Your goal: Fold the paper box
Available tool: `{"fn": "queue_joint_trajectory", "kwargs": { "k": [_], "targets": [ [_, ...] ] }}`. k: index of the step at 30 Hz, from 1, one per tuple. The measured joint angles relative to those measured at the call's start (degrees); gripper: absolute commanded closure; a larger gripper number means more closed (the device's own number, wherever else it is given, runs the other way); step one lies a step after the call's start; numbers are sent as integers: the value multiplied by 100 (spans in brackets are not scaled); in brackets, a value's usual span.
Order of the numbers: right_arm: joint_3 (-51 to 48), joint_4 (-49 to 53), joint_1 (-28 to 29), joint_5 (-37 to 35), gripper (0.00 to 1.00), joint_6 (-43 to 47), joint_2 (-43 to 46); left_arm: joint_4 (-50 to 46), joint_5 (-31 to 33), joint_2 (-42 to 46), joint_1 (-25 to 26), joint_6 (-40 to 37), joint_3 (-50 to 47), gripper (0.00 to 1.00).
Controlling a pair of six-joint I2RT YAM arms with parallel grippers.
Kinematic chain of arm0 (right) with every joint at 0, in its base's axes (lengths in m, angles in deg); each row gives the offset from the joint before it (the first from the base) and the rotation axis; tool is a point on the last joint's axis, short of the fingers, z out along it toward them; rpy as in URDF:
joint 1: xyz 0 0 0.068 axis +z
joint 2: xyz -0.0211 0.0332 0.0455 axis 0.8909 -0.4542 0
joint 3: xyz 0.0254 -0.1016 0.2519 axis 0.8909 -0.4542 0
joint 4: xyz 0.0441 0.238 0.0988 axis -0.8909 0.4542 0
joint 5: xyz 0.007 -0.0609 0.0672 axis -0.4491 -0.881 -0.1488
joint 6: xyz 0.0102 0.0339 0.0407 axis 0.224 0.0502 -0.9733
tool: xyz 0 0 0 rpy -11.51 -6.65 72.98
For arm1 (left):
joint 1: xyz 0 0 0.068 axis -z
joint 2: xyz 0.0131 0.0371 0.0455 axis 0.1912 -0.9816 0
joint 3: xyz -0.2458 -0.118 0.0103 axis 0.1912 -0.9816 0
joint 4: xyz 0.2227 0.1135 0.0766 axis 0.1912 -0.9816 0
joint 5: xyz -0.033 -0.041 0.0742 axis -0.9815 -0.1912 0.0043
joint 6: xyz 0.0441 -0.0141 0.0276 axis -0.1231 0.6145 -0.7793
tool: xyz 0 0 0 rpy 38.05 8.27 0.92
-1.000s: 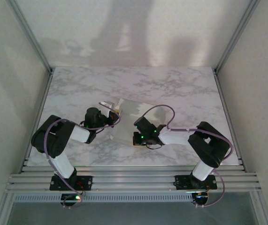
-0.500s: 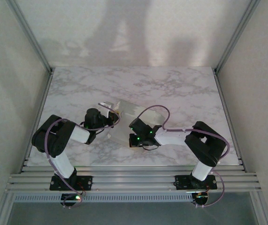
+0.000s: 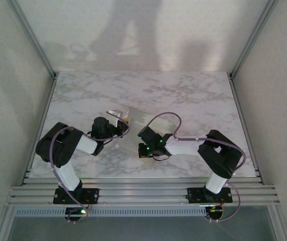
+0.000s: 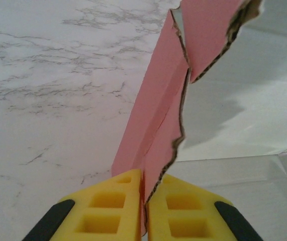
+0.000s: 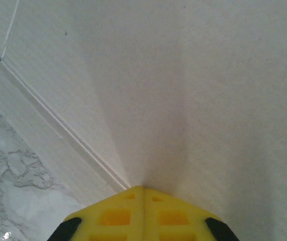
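White-and-grey marble table (image 3: 198, 95), pale enclosure walls (image 3: 12, 75) on three sides, aluminium rails (image 3: 143, 192) along the near edge. The paper box (image 3: 146, 120) lies mid-table between the two arms, off-white face up. The left gripper (image 4: 144, 188) is pinched tight on a pink flap (image 4: 153, 130) that stands up off the marble, ragged edge showing. The right gripper (image 5: 143, 191) has its jaws closed together on nothing, tips down at the box's off-white face.

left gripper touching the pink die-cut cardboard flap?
Touching. Left wrist view: the pink cardboard flap sits clamped between the left gripper's yellow fingers.
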Motion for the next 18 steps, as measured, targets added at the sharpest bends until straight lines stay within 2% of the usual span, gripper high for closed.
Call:
{"fn": "queue_joint_trajectory", "kwargs": {
  "k": [10,18],
  "targets": [
    [17,28,17,-50,93,81,0,83,81,-50,70,-22,0,89],
    [225,435,20,-131,90,466,114,83,125,-50,76,-107,0,89]
  ]
}}
